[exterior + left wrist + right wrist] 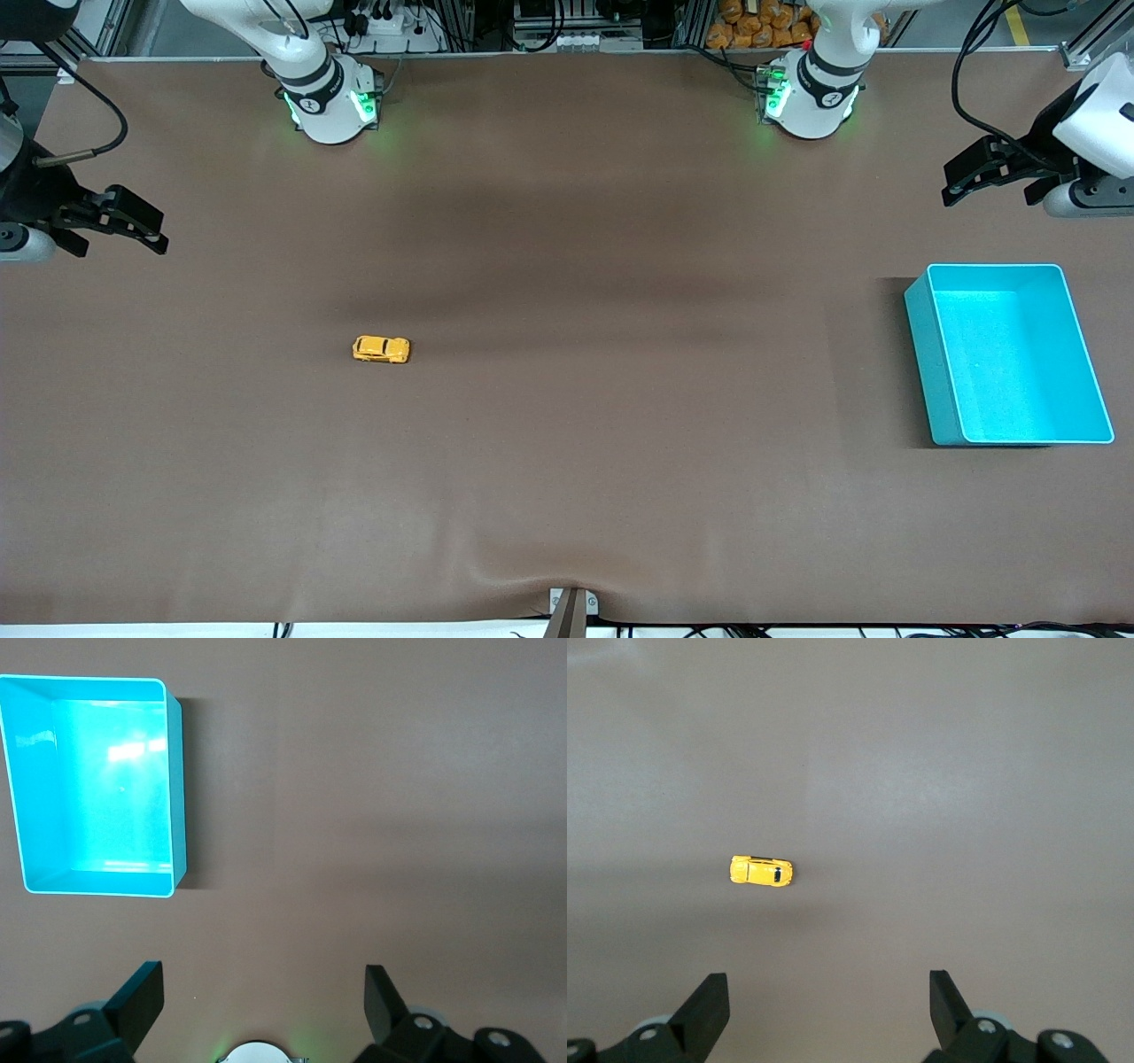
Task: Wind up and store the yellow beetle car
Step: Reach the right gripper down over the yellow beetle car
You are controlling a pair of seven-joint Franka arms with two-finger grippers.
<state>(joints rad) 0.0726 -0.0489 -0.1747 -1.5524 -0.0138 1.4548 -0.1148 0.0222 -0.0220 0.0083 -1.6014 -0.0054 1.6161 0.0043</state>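
One yellow beetle car (382, 349) on table; one turquoise bin (1009, 354); both grippers' jaws apart, raised.

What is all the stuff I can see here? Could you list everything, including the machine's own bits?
yellow beetle car: one, yellow-orange, on the table toward the right arm's end, on its wheels.
turquoise bin: one, turquoise, on the table toward the left arm's end, nothing inside it.
table: one, brown cover.
right gripper: one, black, open, up in the air at the right arm's end of the table, holding nothing.
left gripper: one, black, open, up in the air at the left arm's end, holding nothing.
arm bases: two, white with green lights, along the table's edge farthest from the front camera.
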